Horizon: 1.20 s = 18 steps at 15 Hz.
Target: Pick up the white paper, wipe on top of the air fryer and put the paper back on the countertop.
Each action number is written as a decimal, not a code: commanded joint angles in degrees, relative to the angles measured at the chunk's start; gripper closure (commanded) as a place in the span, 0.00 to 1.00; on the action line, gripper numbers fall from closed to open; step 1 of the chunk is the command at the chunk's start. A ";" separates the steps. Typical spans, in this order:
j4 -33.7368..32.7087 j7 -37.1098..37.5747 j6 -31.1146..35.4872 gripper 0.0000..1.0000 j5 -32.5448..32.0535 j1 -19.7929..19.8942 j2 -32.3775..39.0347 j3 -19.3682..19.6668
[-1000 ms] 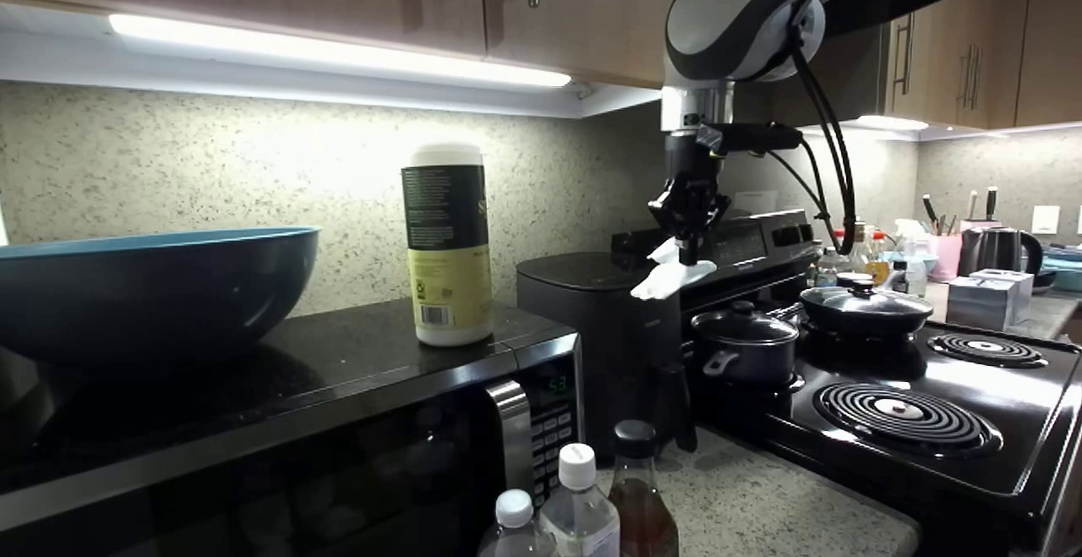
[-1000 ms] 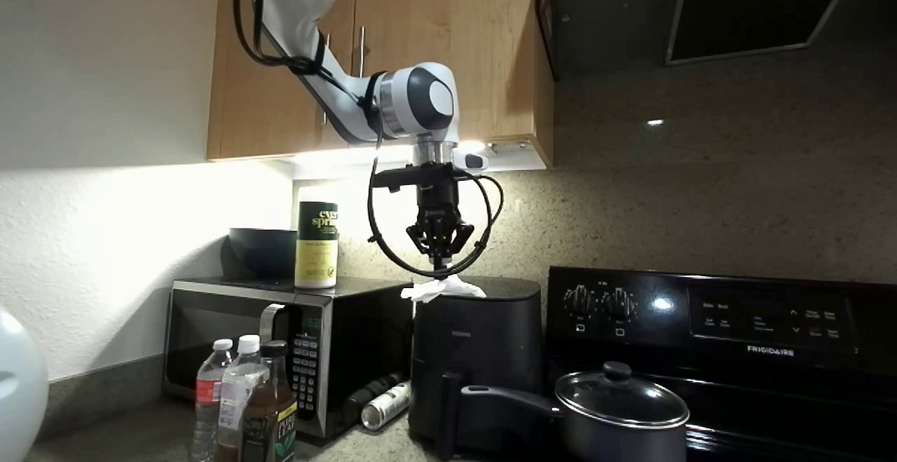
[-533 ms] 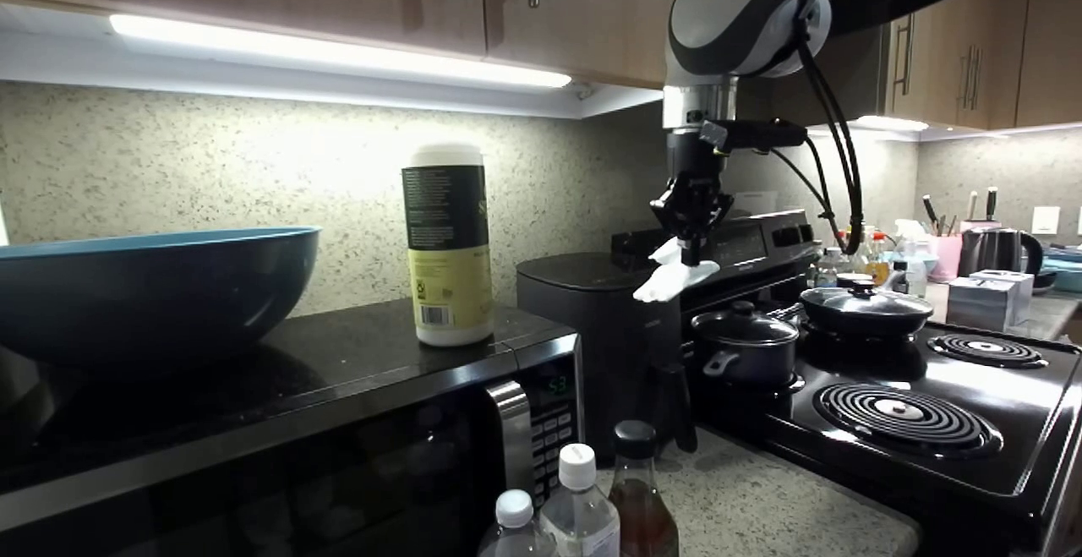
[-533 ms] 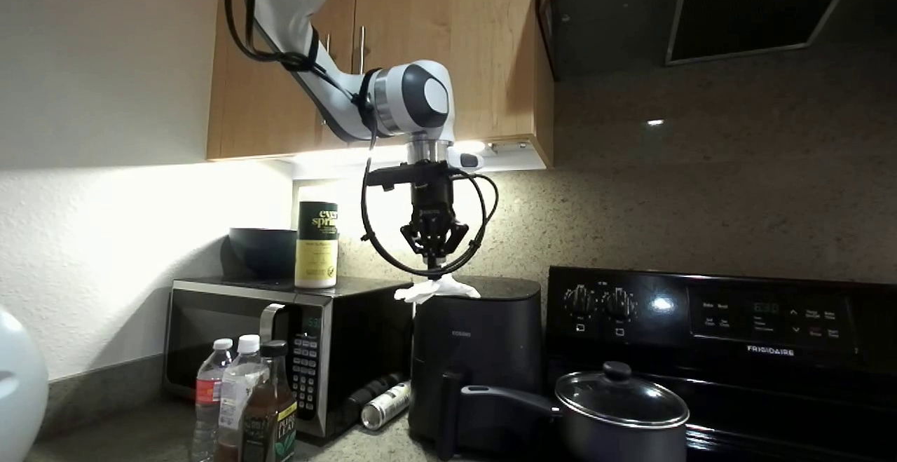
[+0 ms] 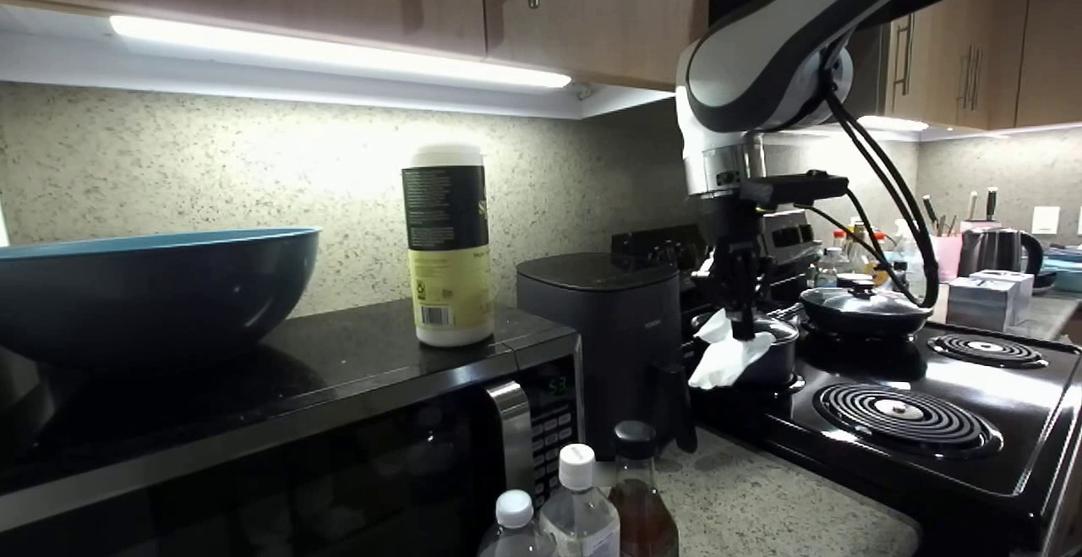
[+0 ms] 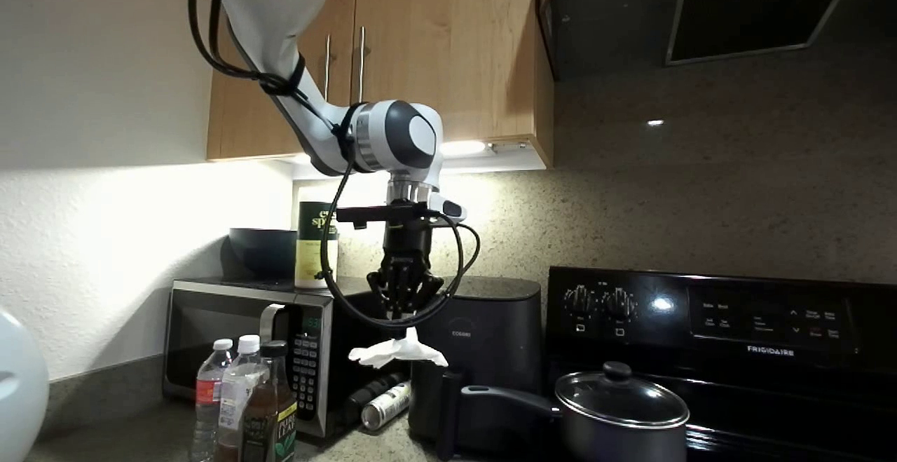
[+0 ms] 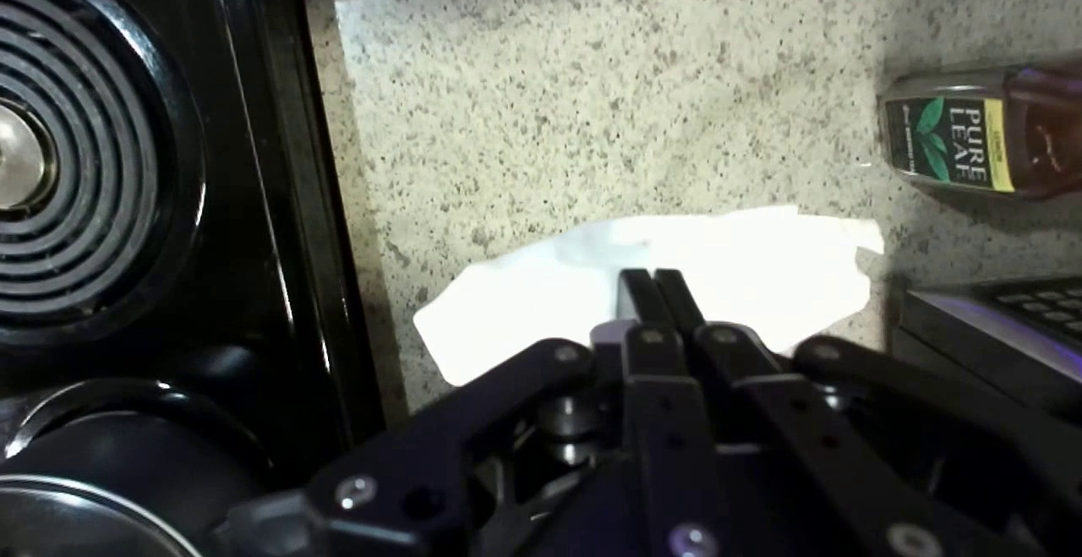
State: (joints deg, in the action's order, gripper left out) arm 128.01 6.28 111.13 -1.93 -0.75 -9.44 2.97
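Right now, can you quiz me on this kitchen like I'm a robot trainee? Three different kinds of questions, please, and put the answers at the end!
1. Pick one. The white paper is: A) inside the bowl; B) held by the jaws; C) under a bottle.
2. True or false: a glass lid covers the saucepan.
3. Fill the gap: the Cosori air fryer stands between the microwave and the ____.
Key: 1. B; 2. true; 3. Frigidaire stove.
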 commanded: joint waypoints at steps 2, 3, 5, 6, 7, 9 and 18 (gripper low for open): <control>0.95 -0.19 -0.11 0.98 0.12 0.90 -0.85 -0.86; 1.08 -0.19 -0.11 0.98 0.13 0.91 -1.14 -0.87; 1.12 -0.20 -0.11 0.98 0.13 0.91 -1.40 -0.87; 1.12 -0.20 -0.11 0.99 0.13 0.91 -1.43 -0.87; 2.89 0.58 2.43 0.99 0.29 0.83 -0.99 -1.04; 4.91 0.88 5.30 0.99 1.00 0.72 0.38 -1.07; 10.49 -0.38 14.81 0.98 6.33 0.55 6.74 -1.22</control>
State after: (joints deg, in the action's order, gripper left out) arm 138.60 5.93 126.10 4.37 -0.83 -2.66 2.36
